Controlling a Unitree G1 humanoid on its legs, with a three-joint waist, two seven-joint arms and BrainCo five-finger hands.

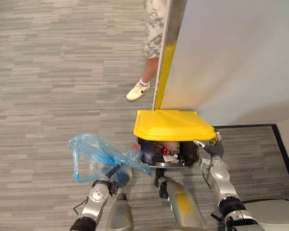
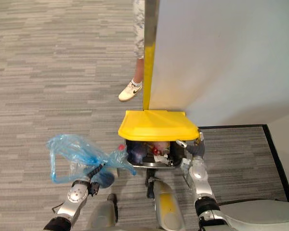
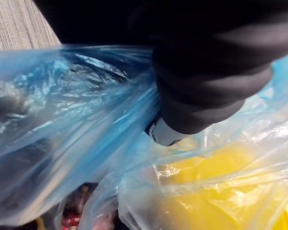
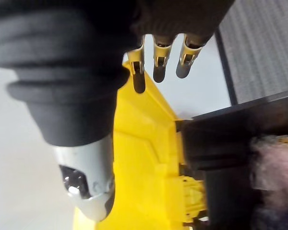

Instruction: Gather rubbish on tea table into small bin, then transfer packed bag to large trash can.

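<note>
A large black trash can (image 1: 190, 155) stands at the foot of a grey partition, with its yellow lid (image 1: 173, 125) raised and mixed rubbish (image 1: 164, 149) visible inside. My right hand (image 1: 214, 148) is at the lid's right edge, and its straight fingers (image 4: 159, 64) prop the lid (image 4: 139, 163) up. A translucent blue plastic bag (image 1: 94, 154) with rubbish in it hangs just left of the can's opening. My left hand (image 2: 94, 173) is shut on the bag's gathered neck. In the left wrist view the bag (image 3: 62, 134) spreads under the hand's dark cover (image 3: 206, 72).
The grey partition (image 1: 231, 57) with a yellow-striped edge rises behind the can. A person stands behind it, with a leg and a white shoe (image 1: 137, 90) showing. Grey carpet edged by black skirting (image 1: 260, 144) lies to the right. Grey carpet (image 1: 48, 72) stretches to the left.
</note>
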